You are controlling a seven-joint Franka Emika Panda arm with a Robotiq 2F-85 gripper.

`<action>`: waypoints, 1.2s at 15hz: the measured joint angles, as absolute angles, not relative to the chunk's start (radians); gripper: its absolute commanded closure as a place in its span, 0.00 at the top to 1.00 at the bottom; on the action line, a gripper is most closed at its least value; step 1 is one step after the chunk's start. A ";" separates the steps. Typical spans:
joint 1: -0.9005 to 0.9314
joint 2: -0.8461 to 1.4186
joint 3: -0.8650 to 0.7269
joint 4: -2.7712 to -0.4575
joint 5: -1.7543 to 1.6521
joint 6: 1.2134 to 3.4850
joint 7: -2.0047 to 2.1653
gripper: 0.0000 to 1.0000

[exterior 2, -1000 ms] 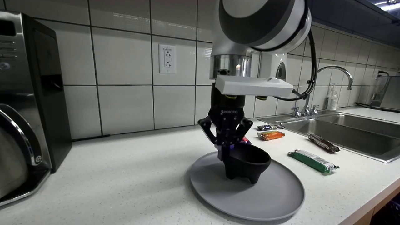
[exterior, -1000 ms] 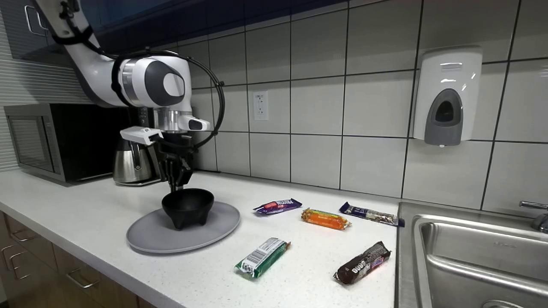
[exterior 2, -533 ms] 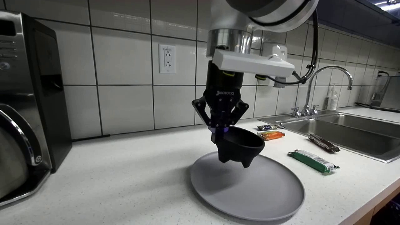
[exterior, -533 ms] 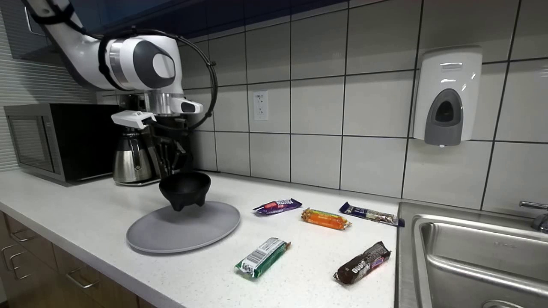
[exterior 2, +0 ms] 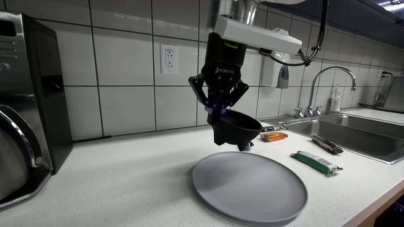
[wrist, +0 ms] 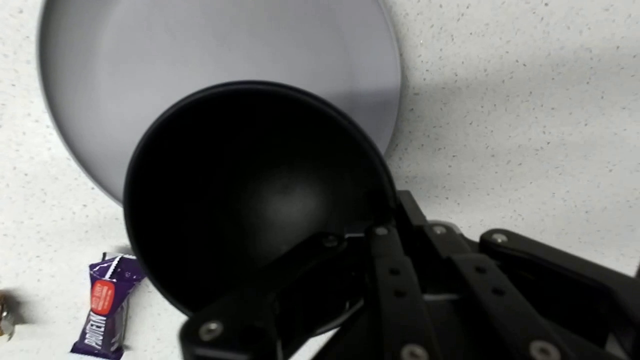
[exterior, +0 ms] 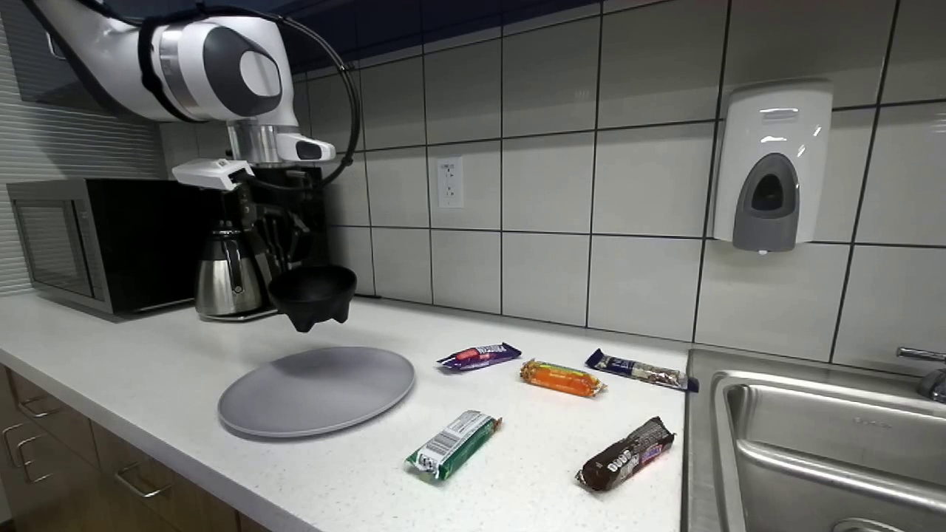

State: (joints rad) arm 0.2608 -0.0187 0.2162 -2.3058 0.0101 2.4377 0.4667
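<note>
A black footed bowl (exterior 2: 238, 129) hangs in the air, slightly tilted, over the back part of a round grey plate (exterior 2: 252, 189). My gripper (exterior 2: 215, 119) is shut on the bowl's rim, one finger inside the wall and one outside. From the wrist view, the bowl (wrist: 240, 165) looks empty and covers part of the plate (wrist: 230, 45). There the gripper (wrist: 395, 212) pinches the rim at its right edge. The inner fingertip is too dark to make out well. Nothing rests on the plate (exterior: 318, 399) below.
Several wrapped bars lie on the counter: purple (exterior: 479, 357), orange (exterior: 562, 378), navy (exterior: 641, 369), green (exterior: 454, 445) and brown (exterior: 627, 454). A steel sink (exterior: 728, 458) borders them. A steel carafe (exterior: 229, 277) and a microwave (exterior: 111, 244) stand behind the arm. A soap dispenser (exterior: 776, 162) hangs on the wall.
One second ago the bowl stood on the plate. My gripper has lifted it straight up with a slight shift toward the carafe side, and its tilt has grown. The plate and bars stayed put.
</note>
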 measured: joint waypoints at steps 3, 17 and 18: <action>0.263 -0.018 0.235 -2.300 0.010 2.438 0.467 0.02; 0.342 0.136 0.281 -2.137 -0.047 2.435 0.465 0.02; 0.349 0.156 0.281 -2.119 -0.052 2.434 0.465 0.02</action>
State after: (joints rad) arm 0.3487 0.1563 0.2811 -2.1189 -0.0519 2.4338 0.4647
